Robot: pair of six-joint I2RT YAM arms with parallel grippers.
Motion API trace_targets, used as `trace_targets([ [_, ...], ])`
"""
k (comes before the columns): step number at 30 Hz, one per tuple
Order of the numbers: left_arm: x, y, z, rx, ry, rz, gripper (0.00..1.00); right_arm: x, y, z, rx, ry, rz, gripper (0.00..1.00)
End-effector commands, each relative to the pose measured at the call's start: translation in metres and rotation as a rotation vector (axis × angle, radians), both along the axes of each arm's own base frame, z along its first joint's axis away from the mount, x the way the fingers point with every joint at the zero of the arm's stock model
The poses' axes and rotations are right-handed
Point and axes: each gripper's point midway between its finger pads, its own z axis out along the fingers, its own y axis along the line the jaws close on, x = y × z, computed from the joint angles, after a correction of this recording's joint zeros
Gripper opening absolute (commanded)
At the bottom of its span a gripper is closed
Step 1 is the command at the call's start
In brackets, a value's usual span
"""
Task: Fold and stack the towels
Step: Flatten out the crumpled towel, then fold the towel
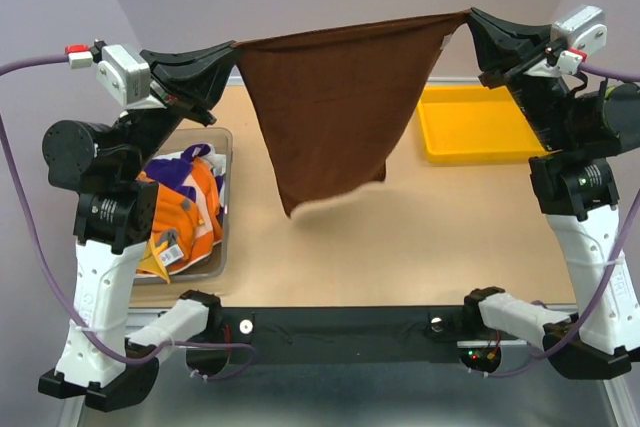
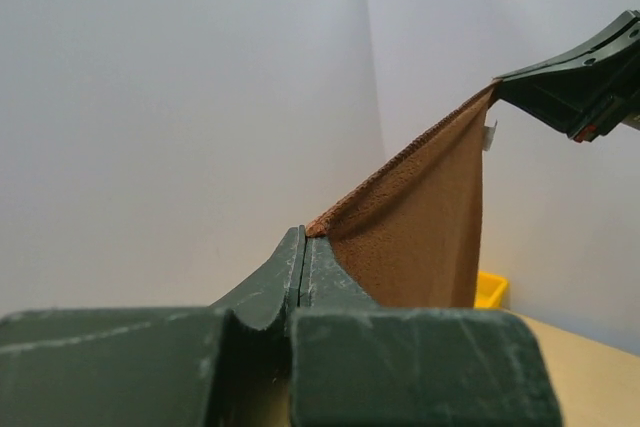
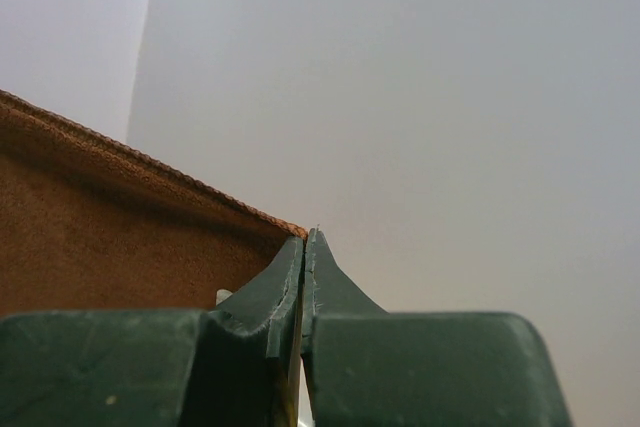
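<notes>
Left wrist view shows you your left gripper (image 2: pixel 303 237) with its jaws pressed together on one top corner of the brown towel (image 2: pixel 420 237), the hem running up and away to the right gripper (image 2: pixel 500 89), which pinches the opposite corner. Right wrist view gives you the same from the other end: the right gripper's jaws are clamped tight on the towel's edge, the cloth stretching off to the left of them.

From the top external view you have the brown towel (image 1: pixel 325 107) strung between the two grippers, left (image 1: pixel 232 52) and right (image 1: pixel 472 19), well above the table (image 1: pixel 400 247). Its top edge is nearly taut between them; the rest hangs down in a rough triangle, with the lowest point over the middle of the table and slightly blurred.

Near the table's left edge, partly behind your left arm, a clear bin (image 1: pixel 222 207) holds more towels (image 1: pixel 185 212) in a heap: orange, purple and white cloth shows, though you cannot tell how many pieces. A yellow tray (image 1: pixel 480 127) sits at the far right corner of the table, beside the right arm.
</notes>
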Motion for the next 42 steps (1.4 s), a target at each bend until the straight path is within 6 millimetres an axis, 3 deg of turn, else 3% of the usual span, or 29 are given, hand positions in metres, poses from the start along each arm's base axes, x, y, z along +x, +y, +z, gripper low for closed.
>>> trace_targets([
  [1, -0.007, 0.016, 0.02, -0.053, -0.041, 0.063, 0.0, -0.013, -0.027, 0.032, 0.077, -0.057, -0.091, 0.0],
  [4, 0.009, 0.018, 0.017, -0.078, -0.004, 0.088, 0.0, 0.002, -0.026, 0.03, 0.088, -0.033, -0.103, 0.01],
  [7, 0.051, 0.016, -0.007, -0.085, 0.094, 0.138, 0.0, 0.033, -0.026, 0.012, 0.101, 0.034, -0.143, 0.0],
  [9, 0.095, 0.013, -0.042, -0.075, 0.202, 0.183, 0.0, 0.064, -0.026, -0.017, 0.098, 0.114, -0.186, 0.0],
  [10, 0.126, 0.012, -0.072, -0.065, 0.281, 0.221, 0.0, 0.079, -0.025, -0.032, 0.092, 0.151, -0.207, 0.0],
  [11, 0.139, 0.012, -0.08, -0.064, 0.303, 0.239, 0.0, 0.091, -0.026, -0.045, 0.086, 0.18, -0.231, 0.0],
  [13, 0.185, 0.01, -0.138, -0.037, 0.425, 0.302, 0.0, 0.13, -0.028, -0.091, 0.055, 0.279, -0.306, 0.0],
  [16, 0.223, 0.01, -0.18, -0.013, 0.496, 0.355, 0.0, 0.169, -0.028, -0.139, 0.006, 0.369, -0.375, 0.01],
  [17, 0.245, 0.008, -0.203, 0.003, 0.531, 0.376, 0.0, 0.192, -0.023, -0.163, -0.014, 0.401, -0.388, 0.0],
  [19, 0.277, 0.004, -0.227, 0.019, 0.568, 0.391, 0.0, 0.222, -0.019, -0.192, -0.041, 0.425, -0.406, 0.0],
  [20, 0.287, 0.003, -0.245, 0.032, 0.602, 0.392, 0.0, 0.231, -0.016, -0.2, -0.045, 0.428, -0.404, 0.01],
  [21, 0.296, 0.001, -0.238, 0.028, 0.589, 0.387, 0.0, 0.239, -0.015, -0.206, -0.052, 0.43, -0.402, 0.0],
  [22, 0.313, -0.003, -0.258, 0.043, 0.623, 0.383, 0.0, 0.248, -0.011, -0.21, -0.063, 0.418, -0.389, 0.0],
  [24, 0.326, -0.007, -0.251, 0.039, 0.607, 0.368, 0.0, 0.269, -0.003, -0.232, -0.107, 0.426, -0.376, 0.0],
  [25, 0.337, -0.009, -0.265, 0.049, 0.628, 0.367, 0.0, 0.274, -0.001, -0.232, -0.111, 0.403, -0.375, 0.0],
  [27, 0.349, -0.013, -0.268, 0.052, 0.623, 0.355, 0.0, 0.287, 0.002, -0.255, -0.145, 0.411, -0.371, 0.0],
  [32, 0.359, -0.018, -0.28, 0.077, 0.629, 0.336, 0.0, 0.303, 0.01, -0.289, -0.193, 0.448, -0.341, 0.01],
  [37, 0.35, -0.013, -0.297, 0.093, 0.656, 0.342, 0.0, 0.303, 0.011, -0.319, -0.221, 0.499, -0.329, 0.01],
  [41, 0.33, -0.021, -0.303, 0.086, 0.69, 0.273, 0.0, 0.294, 0.006, -0.339, -0.229, 0.543, -0.343, 0.01],
  [42, 0.324, -0.022, -0.314, 0.089, 0.719, 0.261, 0.0, 0.291, 0.005, -0.342, -0.23, 0.551, -0.345, 0.0],
])
